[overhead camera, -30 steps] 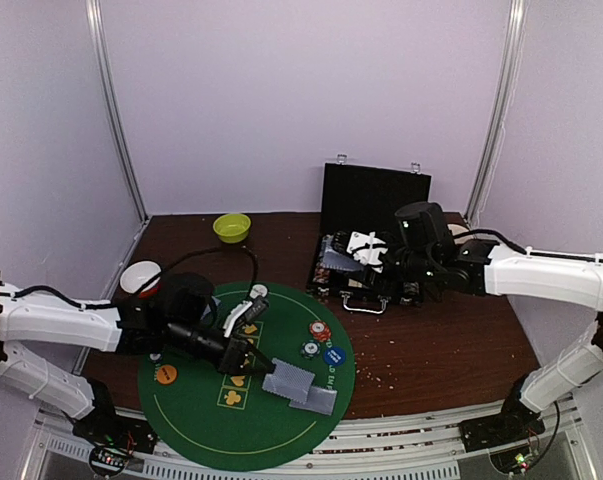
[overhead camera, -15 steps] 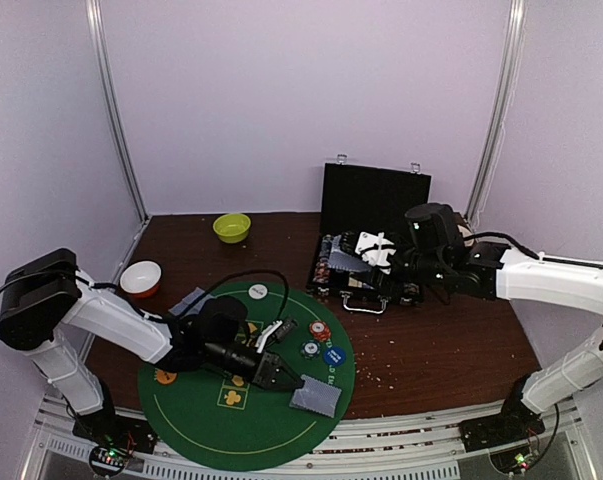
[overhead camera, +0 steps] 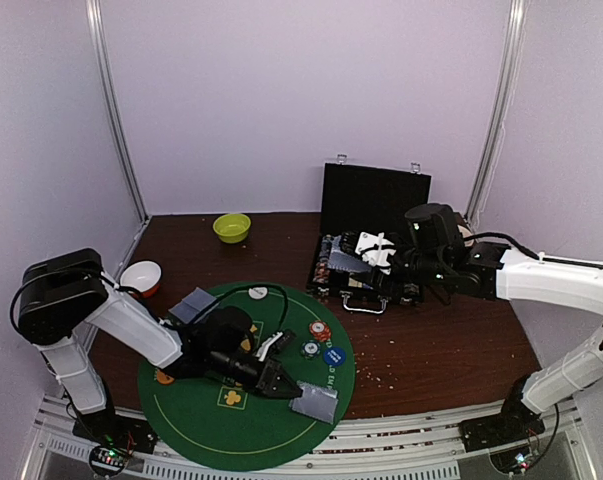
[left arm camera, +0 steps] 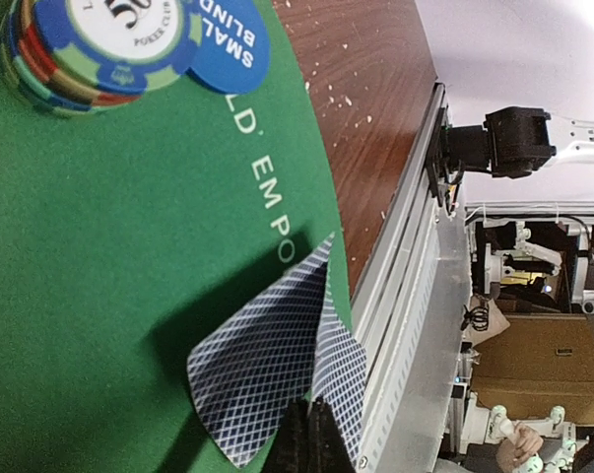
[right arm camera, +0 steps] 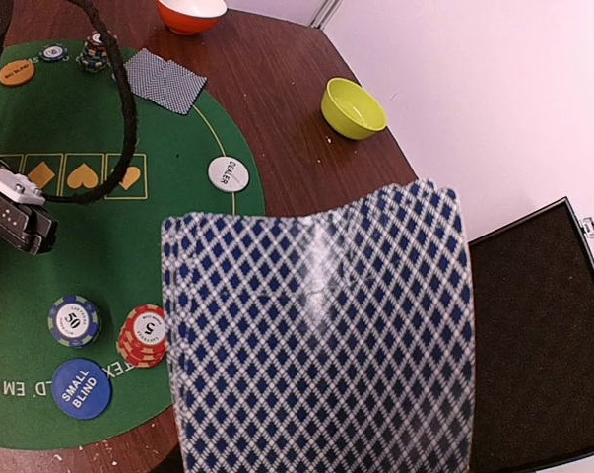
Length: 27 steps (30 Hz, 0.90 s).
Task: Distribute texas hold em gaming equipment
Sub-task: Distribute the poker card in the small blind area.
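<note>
Pair of cards: two grey-blue-backed cards (left arm camera: pixel 277 379) overlap at the edge of the green mat (left arm camera: pixel 99 246), right at the tips of the left gripper (left arm camera: pixel 306 443).
Left gripper: the jaws are pressed together. The tips meet the cards' edge, but it cannot be told whether they pinch it.
Chips: a chip stack (left arm camera: pixel 90 49) and the blue small blind disc (left arm camera: pixel 226 44) lie ahead of this gripper, beyond the cards.
Deck: a fanned deck (right arm camera: pixel 316 335) is clamped in the right gripper (overhead camera: pixel 373 247), which holds it above the open black case (right arm camera: pixel 538 335).
Dealer disc: the white dealer disc (right arm camera: pixel 228 173) lies on the mat, below and beyond the deck.
Second pair: the other cards (right arm camera: pixel 164 81) are far from the right gripper, near the orange bowl (right arm camera: pixel 191 12).
</note>
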Each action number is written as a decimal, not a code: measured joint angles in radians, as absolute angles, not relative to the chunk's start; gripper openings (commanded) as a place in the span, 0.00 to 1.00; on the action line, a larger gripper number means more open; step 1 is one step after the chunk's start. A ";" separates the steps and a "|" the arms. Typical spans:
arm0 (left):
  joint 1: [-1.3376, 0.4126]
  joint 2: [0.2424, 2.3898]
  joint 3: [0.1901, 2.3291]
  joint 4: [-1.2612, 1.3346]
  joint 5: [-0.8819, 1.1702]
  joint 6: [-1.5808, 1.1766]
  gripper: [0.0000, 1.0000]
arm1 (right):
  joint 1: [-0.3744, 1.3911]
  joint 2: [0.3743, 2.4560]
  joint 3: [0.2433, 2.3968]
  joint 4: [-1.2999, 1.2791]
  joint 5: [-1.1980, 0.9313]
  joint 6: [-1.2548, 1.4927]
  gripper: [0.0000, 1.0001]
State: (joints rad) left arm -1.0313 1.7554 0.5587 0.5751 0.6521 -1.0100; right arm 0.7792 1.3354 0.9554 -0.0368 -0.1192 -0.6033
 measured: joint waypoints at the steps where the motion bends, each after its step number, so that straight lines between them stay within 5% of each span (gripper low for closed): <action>1: -1.031 1.755 0.556 0.575 0.652 -1.014 0.00 | 0.779 1.335 0.955 -0.037 -0.121 -0.603 0.48; 18: -1.026 1.756 0.518 0.605 0.653 -1.054 0.01 | 0.779 1.335 0.955 -0.052 -0.128 -0.604 0.48; 27: -1.026 1.762 0.536 0.596 0.659 -1.040 0.22 | 0.779 1.335 0.955 -0.059 -0.140 -0.604 0.48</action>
